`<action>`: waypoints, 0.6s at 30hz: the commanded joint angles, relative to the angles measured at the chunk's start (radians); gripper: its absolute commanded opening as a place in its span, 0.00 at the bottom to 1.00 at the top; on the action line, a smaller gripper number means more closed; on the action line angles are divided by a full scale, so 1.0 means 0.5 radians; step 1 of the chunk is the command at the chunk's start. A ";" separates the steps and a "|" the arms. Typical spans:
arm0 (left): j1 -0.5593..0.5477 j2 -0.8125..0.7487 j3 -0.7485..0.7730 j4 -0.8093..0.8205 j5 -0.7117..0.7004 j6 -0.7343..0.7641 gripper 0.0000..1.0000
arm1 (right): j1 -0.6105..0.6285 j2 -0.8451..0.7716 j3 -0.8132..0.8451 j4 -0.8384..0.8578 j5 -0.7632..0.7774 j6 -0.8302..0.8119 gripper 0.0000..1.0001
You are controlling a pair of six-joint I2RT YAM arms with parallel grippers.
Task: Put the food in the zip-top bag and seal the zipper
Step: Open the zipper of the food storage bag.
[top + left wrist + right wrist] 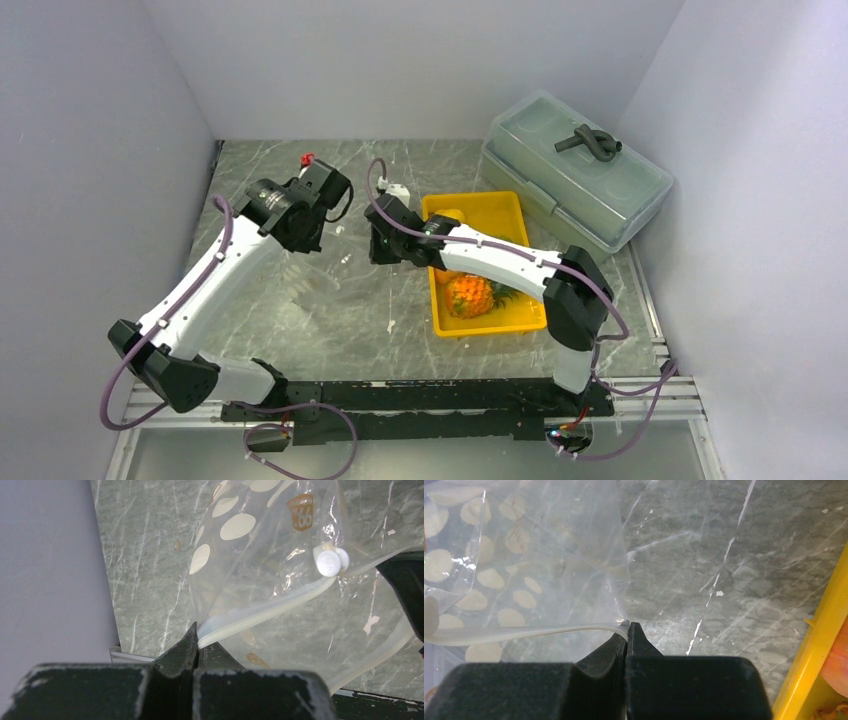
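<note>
The zip-top bag [260, 545], clear with white round dots, hangs between my two grippers over the marble table. My left gripper [199, 642] is shut on one end of the whitish zipper [260, 611]. My right gripper [628, 628] is shut on the other end of the zipper [524, 632], with the bag [524, 565] to its left. In the top view the left gripper [328, 215] and right gripper [380, 245] stand close together at mid-table. The orange pineapple [470, 295] lies in the yellow tray [500, 205]. A yellow fruit [450, 214] lies at the tray's far end.
The grey-green lidded box [575, 165] stands at the back right, behind the tray. A small red thing [307, 158] sits on top of the left gripper. The tray's yellow rim [821, 650] is close on the right of my right gripper.
</note>
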 commanded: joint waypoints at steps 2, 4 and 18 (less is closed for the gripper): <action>0.012 0.028 -0.132 0.111 0.019 -0.037 0.00 | -0.098 -0.013 -0.215 0.034 0.015 0.059 0.00; 0.012 0.062 -0.166 0.120 0.053 -0.055 0.00 | -0.121 -0.052 -0.326 0.068 0.036 0.073 0.00; 0.009 0.140 -0.047 0.071 0.051 -0.061 0.00 | -0.159 -0.223 -0.595 0.095 0.094 0.094 0.00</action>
